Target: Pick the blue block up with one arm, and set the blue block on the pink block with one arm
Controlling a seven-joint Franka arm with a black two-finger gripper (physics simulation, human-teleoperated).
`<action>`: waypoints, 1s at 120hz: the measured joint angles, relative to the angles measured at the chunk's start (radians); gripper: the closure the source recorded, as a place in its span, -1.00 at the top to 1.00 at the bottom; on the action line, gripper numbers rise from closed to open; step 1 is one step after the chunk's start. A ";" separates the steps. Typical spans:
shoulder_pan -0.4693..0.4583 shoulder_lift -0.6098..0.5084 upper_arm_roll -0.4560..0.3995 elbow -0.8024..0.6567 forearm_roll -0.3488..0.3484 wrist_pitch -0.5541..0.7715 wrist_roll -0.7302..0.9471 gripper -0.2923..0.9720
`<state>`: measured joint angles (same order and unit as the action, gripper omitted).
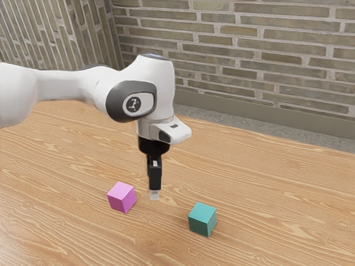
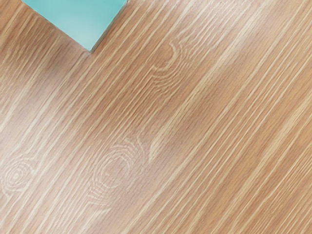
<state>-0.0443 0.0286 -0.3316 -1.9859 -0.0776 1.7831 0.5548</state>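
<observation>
Table (image 1: 266,183): light-brown wood top w/ long wavy grain, smooth, slight sheen. It runs across most of the exterior view. In the wrist view the table (image 2: 195,126) shows the same grain in diagonal streaks, w/ a couple of oval knot rings.

Room: brick wall (image 1: 249,50) behind, grey-brown bricks w/ pale mortar, laid in staggered rows. A second brick wall (image 1: 44,33) meets it at a corner on the exterior view's left. A grey strip of floor (image 1: 277,124) lies btwn the table's far edge and the wall.

Arm (image 1: 83,88): glossy white shell w/ a dark grey round joint cap, coming in from the exterior view's left and bent straight down at the wrist.

Gripper (image 1: 153,194): black, pointing down, low over the table btwn the two blocks and nearer the pink one. It's seen edge-on, so can't tell if it's wide or narrow. Nothing hangs from it.

Pink block (image 1: 122,197): small matte cube w/ crisp edges, sitting flat on the table just beside the gripper, on the exterior view's left of it, apart from it.

Blue block (image 1: 202,218): teal-blue cube, approx. same size, flat on the table, nearer the camera and to the exterior view's right of the gripper, apart from both it and the pink one. In the wrist view one sharp corner of the blue block (image 2: 78,19) shows, plain flat face, on the wood.
</observation>
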 joint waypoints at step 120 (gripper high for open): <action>-0.046 0.249 -0.056 -0.028 0.014 0.413 -0.584 0.54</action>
<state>-0.0902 0.2777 -0.3881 -2.0141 -0.0640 2.1961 -0.0295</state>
